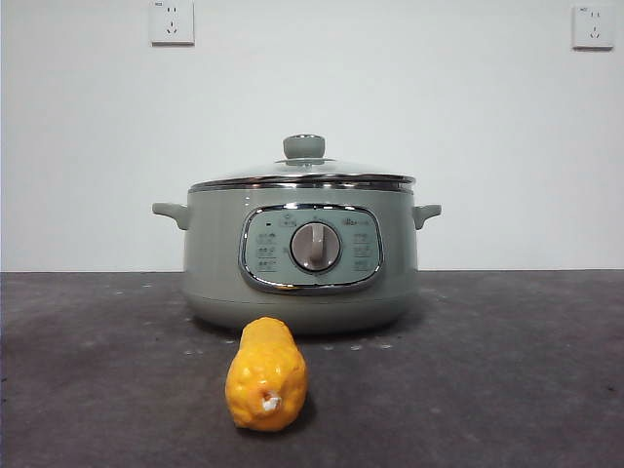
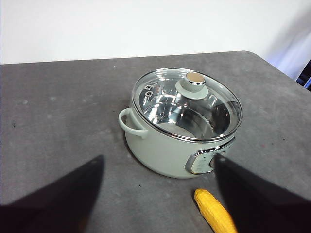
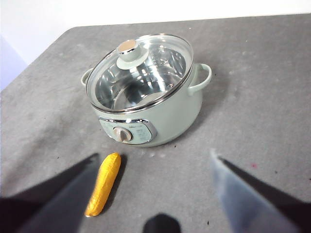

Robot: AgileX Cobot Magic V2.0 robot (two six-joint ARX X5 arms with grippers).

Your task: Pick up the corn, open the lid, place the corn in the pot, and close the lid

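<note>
Corn lies nearest on the dark desk, on its side with the pale end toward the front camera, just in front of the pot and a little off its dial, not touching it. It looks laid out for an easy first grasp (free on every side, nothing leaning on it). Behind it the pot sits square to the camera with the glass lid seated on its rim and the knob upright, so the lid has yet to be opened and the steel bowl seen through the glass holds nothing. Both arms wait above, clear of everything. The left hand has its jaws spread wide and empty, with the corn near one jaw and the pot beyond. The right hand is likewise spread and empty, the corn lying close beside one jaw. Neither touches the corn; either could reach it by my judgement, leaving the other free for the knob. Farthest back stands a white wall with two sockets.
</note>
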